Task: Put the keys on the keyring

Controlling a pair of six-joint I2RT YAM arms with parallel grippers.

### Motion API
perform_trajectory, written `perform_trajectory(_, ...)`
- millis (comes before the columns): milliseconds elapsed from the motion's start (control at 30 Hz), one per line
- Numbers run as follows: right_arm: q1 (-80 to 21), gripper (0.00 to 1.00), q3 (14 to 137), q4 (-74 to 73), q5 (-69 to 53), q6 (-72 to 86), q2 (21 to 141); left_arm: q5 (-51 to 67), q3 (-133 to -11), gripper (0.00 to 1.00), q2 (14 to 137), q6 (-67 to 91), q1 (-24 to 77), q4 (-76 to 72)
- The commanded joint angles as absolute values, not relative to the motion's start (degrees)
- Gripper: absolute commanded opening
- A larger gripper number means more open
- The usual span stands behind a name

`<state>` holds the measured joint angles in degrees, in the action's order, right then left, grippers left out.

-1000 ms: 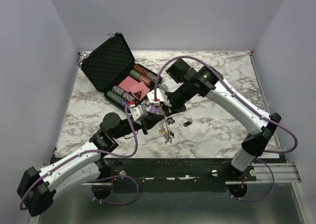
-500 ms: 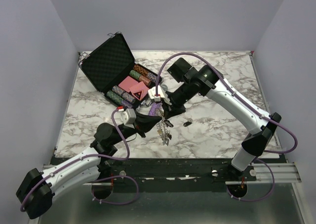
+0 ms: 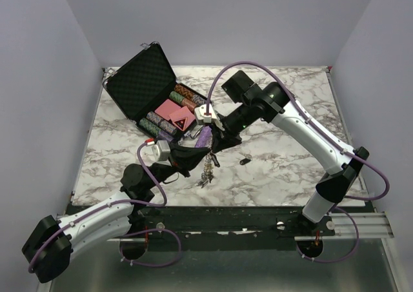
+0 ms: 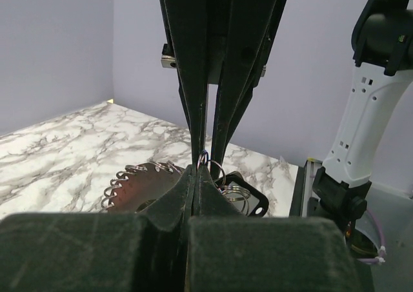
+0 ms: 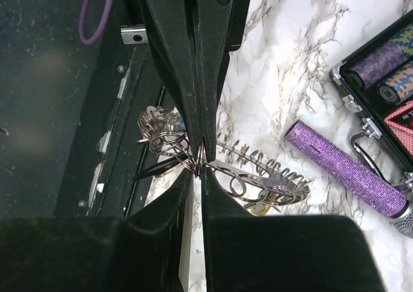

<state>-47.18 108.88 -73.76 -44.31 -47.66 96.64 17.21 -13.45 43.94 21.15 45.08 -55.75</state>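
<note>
Left jaws are clamped shut on the keyring, held above the marble surface; right jaws meet them tip to tip, pinched almost closed on the same ring's wire. The keys dangle at 6 o'clock beneath both sets of tips

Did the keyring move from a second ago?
Yes. The keyring has shifted a little to the left in the top view, farther from the small black key lying loose beside it.
</note>
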Motion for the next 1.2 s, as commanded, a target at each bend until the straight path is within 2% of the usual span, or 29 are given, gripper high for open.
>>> perform_trajectory(0, -46.8, 0.17, 110.9, -72.3, -48.3, -45.1, 97.0, 13.0, -13.3, 0.00, 43.8, 21.9, 45.0, -61.5)
perform_trajectory(233, -46.2, 0.16, 111.5, -71.5, -48.0, -44.1, 97.0, 10.9, -13.0, 0.00, 43.9, 22.1, 44.9, -61.3)
perform_trajectory(367, -45.2, 0.29, 112.7, -71.5, -46.8, -43.9, 96.7, 11.0, -12.7, 0.00, 43.2, 21.8, 45.0, -60.6)
perform_trajectory(500, -43.9, 0.34, 113.5, -71.4, -46.9, -43.7, 96.1, 10.6, -12.4, 0.00, 42.5, 21.2, 44.9, -59.5)
perform_trajectory(700, -43.7, 0.35, 109.8, -68.3, -48.8, -38.4, 95.5, 9.9, -12.4, 0.00, 41.5, 20.7, 45.0, -59.3)
perform_trajectory(867, -43.5, 0.30, 109.2, -64.1, -48.9, -32.6, 96.2, 10.2, -11.9, 0.00, 41.4, 20.7, 44.9, -60.4)
perform_trajectory(1167, -43.3, 0.26, 109.5, -63.6, -51.2, -31.8, 97.4, 10.1, -11.8, 0.00, 41.7, 20.9, 44.9, -60.9)
